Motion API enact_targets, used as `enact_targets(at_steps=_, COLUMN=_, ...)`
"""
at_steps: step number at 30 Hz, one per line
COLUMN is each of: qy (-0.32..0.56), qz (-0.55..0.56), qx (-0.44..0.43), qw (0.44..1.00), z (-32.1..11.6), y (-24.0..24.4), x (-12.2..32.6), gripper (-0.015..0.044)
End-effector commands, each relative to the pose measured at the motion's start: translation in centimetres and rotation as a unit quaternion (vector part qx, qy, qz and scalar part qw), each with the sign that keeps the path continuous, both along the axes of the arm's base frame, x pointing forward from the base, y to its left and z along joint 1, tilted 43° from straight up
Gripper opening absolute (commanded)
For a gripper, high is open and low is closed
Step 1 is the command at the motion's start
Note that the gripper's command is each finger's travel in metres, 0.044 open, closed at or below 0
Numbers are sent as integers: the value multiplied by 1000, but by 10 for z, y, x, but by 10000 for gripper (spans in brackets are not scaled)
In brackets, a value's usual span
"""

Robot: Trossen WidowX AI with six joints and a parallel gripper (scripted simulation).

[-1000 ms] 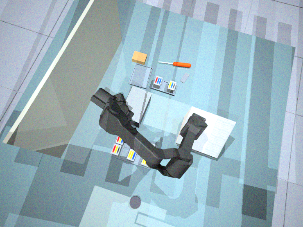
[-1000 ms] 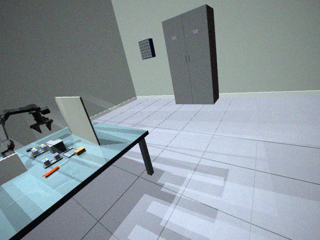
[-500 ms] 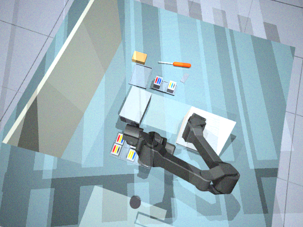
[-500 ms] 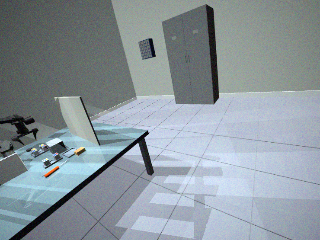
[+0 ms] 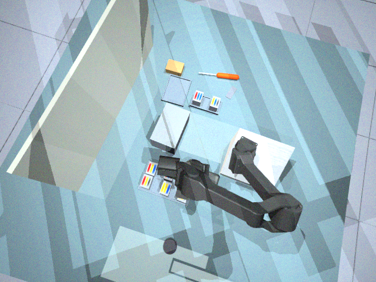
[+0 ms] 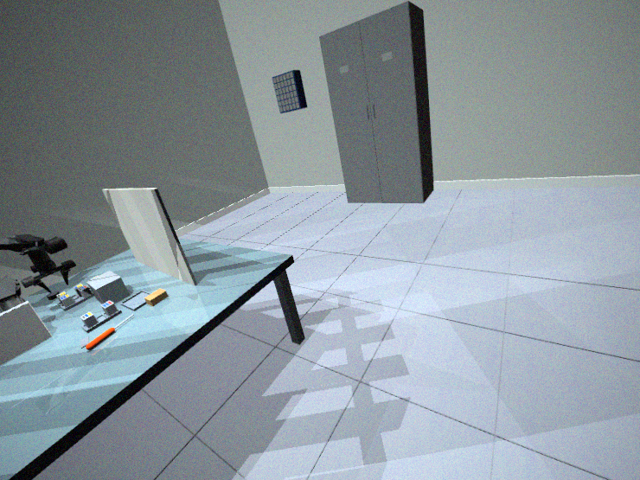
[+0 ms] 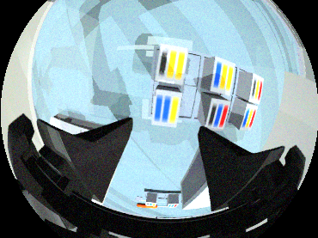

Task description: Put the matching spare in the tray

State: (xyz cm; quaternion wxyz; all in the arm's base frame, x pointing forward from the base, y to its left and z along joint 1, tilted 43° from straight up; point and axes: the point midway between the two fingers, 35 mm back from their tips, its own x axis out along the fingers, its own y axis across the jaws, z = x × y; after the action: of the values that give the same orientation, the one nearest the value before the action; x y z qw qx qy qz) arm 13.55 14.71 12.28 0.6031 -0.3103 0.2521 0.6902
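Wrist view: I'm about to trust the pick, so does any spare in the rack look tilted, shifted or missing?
Nothing stands out. All six spares sit square in two even rows on their rack, none tipped or out of line. The gripper hangs open above them, touching none.

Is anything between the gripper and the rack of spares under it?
Nothing visible: the gripper, part open and empty, hangs above the spares rack with only bare air between its fingers and the striped blocks.
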Motion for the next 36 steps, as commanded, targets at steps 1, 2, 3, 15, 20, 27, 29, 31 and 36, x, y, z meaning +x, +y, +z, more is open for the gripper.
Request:
enact_targets(at_steps=1, qy=2, qz=-1, qx=-2, qw=1000, z=-3, y=2, x=0, gripper=300)
enact_targets(at_steps=2, qy=2, qz=-1, qx=-2, qw=1000, z=-3, y=3, x=0, gripper=300)
enact_targets(at_steps=3, qy=2, qz=-1, qx=-2, qw=1000, z=-4, y=3, x=0, gripper=300)
enact_targets(at_steps=15, qy=1, qz=0, qx=-5, qw=1000, z=-20, y=16, x=2, gripper=300)
enact_targets(at_steps=20, qy=1, qz=0, qx=-6, qw=1000, z=-26, y=22, x=2, gripper=300)
enact_targets(at_steps=27, qy=1, qz=0, qx=-6, qw=1000, z=-34, y=29, x=1, gripper=300)
enact_targets(at_steps=29, qy=1, qz=0, qx=-6, qw=1000, z=-36, y=32, x=0, gripper=300)
enact_targets(at_steps=31, qy=1, qz=0, qx=-6, qw=1000, z=-39, y=34, x=0, gripper=300)
enact_targets(at_steps=36, qy=1, qz=0, qx=-5, qw=1000, z=-44, y=39, x=-1, gripper=300)
